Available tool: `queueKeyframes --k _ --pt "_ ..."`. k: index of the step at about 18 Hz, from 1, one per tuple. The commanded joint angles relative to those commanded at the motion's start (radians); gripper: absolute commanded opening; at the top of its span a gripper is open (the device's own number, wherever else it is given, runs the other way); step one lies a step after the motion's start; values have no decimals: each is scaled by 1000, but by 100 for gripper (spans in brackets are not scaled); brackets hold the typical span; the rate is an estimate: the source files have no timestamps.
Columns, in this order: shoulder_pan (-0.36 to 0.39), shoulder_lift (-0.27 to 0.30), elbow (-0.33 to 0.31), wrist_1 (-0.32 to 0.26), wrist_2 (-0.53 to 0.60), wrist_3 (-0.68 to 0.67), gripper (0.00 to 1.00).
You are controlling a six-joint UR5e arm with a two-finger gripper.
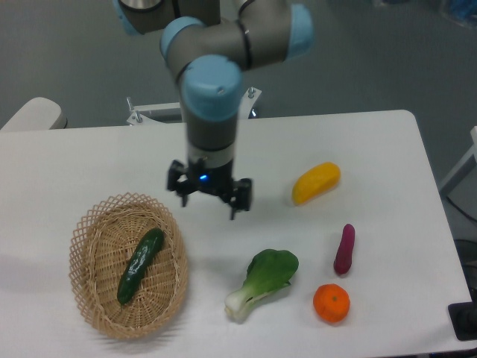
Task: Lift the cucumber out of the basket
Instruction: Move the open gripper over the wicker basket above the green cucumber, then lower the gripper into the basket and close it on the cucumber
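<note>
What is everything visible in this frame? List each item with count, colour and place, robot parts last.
basket: 1, tan wicker, oval, front left of the table
cucumber: 1, dark green, lying inside the basket
yellow vegetable: 1, yellow, on the table right of centre
purple vegetable: 1, purple, slim, right side, in front of the yellow vegetable
bok choy: 1, green leaves with white stem, front centre
orange: 1, orange, front right, beside the bok choy
table: 1, white, under everything
arm: 1, grey with light blue joints, reaching down from the top centre
gripper: 1, black, fingers apart, above the table just right of the basket, holding nothing
</note>
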Motion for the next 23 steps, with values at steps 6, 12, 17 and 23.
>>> queueKeyframes --k 6,12,17,23 --pt "-89 -84 -8 77 0 -34 100" --pt "-117 -153 0 134 0 -28 100" --pt "-137 -219 5 190 81 -20 100" --pt "-150 -232 -6 197 91 -28 100"
